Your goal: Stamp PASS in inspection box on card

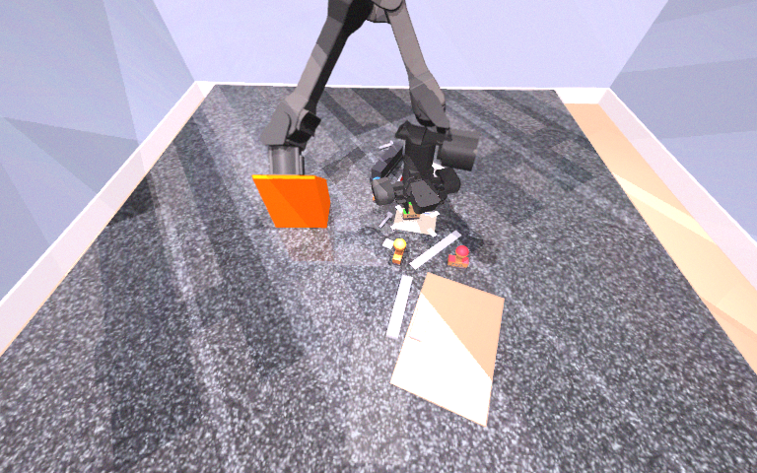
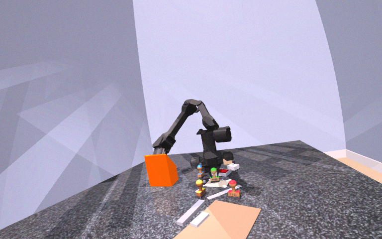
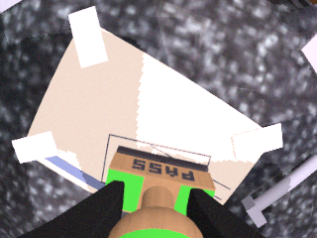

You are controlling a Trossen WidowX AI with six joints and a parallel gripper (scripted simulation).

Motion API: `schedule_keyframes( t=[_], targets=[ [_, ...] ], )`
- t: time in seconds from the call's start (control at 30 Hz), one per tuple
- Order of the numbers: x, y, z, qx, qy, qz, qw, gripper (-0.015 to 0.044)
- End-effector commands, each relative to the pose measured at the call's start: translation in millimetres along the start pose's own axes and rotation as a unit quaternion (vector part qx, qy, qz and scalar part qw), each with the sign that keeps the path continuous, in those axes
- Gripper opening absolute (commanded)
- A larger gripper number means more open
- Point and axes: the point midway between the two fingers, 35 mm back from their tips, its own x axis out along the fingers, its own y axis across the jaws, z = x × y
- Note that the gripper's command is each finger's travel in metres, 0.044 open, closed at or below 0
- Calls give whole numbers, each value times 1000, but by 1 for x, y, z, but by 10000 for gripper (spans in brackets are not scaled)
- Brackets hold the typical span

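My gripper (image 3: 157, 196) (image 2: 214, 174) is shut on the PASS stamp (image 3: 163, 170) (image 2: 215, 179) (image 1: 411, 214), which has a wooden block, green sides and a green knob. The stamp is upright over the card (image 3: 89, 109) (image 1: 413, 225) (image 2: 222, 183). In the wrist view its dark base edge lies inside the thin outline of the inspection box (image 3: 129, 139), at a slight tilt in the picture like the box. The stamp covers most of the box, so any print below is hidden. I cannot tell whether its base touches the card. The red ink pad (image 2: 224, 171) is open behind the card.
A yellow stamp (image 1: 398, 245) (image 2: 199, 182) and a red FAIL stamp (image 1: 461, 251) (image 2: 232, 182) stand in front of the card. A blue stamp (image 2: 199, 167) stands behind left. A white lid (image 2: 233, 166) is beside the pad. An orange block (image 1: 296, 203) (image 2: 160, 172) is left.
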Motion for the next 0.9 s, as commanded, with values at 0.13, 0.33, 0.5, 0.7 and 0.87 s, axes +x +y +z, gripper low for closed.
schedule_keyframes(
  t=[0.13,0.33,0.5,0.7,0.87],
  targets=[
    [-5,1,0,-4,-1,1,1000,0],
    [-8,2,0,-4,-1,1,1000,0],
    [-16,2,1,-3,-2,1,1000,0],
    [-26,3,2,-3,-3,1,1000,0],
    [-34,3,2,-3,-3,1,1000,0]
  ],
)
